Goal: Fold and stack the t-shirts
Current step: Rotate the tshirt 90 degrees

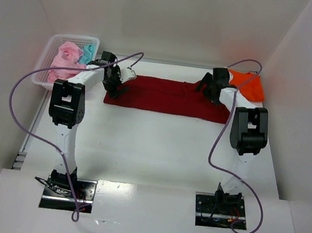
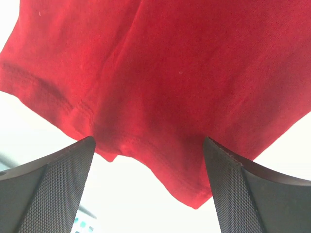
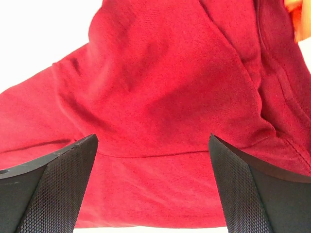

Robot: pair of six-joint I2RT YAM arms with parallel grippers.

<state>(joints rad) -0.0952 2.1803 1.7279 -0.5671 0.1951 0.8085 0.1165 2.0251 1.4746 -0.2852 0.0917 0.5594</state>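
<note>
A dark red t-shirt (image 1: 167,97) lies folded into a long band across the far middle of the table. My left gripper (image 1: 114,86) hangs open over its left end; the left wrist view shows the hemmed corner of the red t-shirt (image 2: 160,87) between the wide-apart fingers (image 2: 53,189). My right gripper (image 1: 204,87) stands open over the right end, above the red t-shirt (image 3: 160,111). Neither holds cloth. An orange t-shirt (image 1: 249,84) lies at the back right. Pink t-shirts (image 1: 64,61) and a teal t-shirt (image 1: 87,54) sit in the basket.
A white mesh basket (image 1: 48,50) stands at the back left by the wall. White walls close in the table on three sides. Purple cables (image 1: 23,96) loop from both arms. The arm bases (image 1: 69,185) are bolted at the near edge.
</note>
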